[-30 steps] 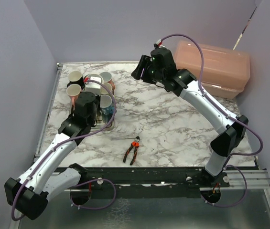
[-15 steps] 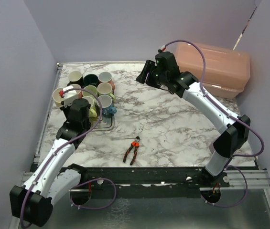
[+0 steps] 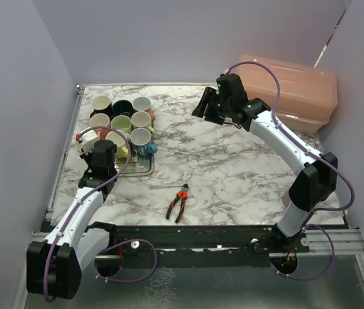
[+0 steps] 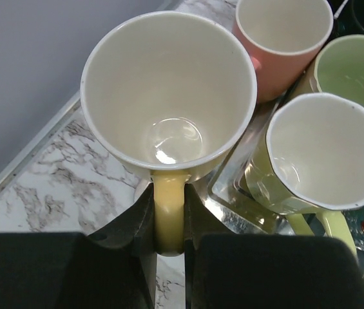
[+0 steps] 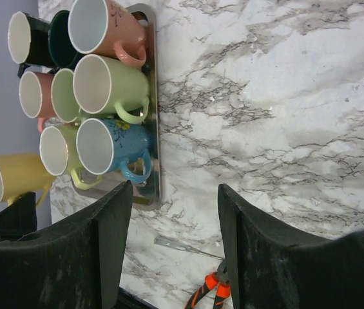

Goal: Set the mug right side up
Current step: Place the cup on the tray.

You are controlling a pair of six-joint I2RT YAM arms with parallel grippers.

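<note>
The mug [image 4: 169, 90] is pale yellow with a cream inside. It is held mouth up, like the mugs beside it, over the marble just left of the metal tray [image 4: 233, 187]. My left gripper [image 4: 169, 222] is shut on its handle, which shows between the black fingers [image 4: 127, 225]. From above, the mug [image 3: 82, 140] is near the table's left edge, with the left gripper [image 3: 95, 149] in front of it. Whether its base touches the table is hidden. My right gripper [image 3: 209, 106] hangs open and empty over the far middle of the table. Its wrist view has the mug [image 5: 11, 177] at the lower left.
Several upright mugs stand packed on the tray [image 3: 144, 168]. Red-handled pliers [image 3: 178, 203] lie near the front edge, also visible between the right fingers [image 5: 210, 293]. A pink lidded box [image 3: 291, 90] sits at the back right. The table's left rim runs close to the held mug.
My left arm has drawn back and carried the yellow mug leftward from over the tray to beside it. The right arm has swung to the right, away from the mugs.
</note>
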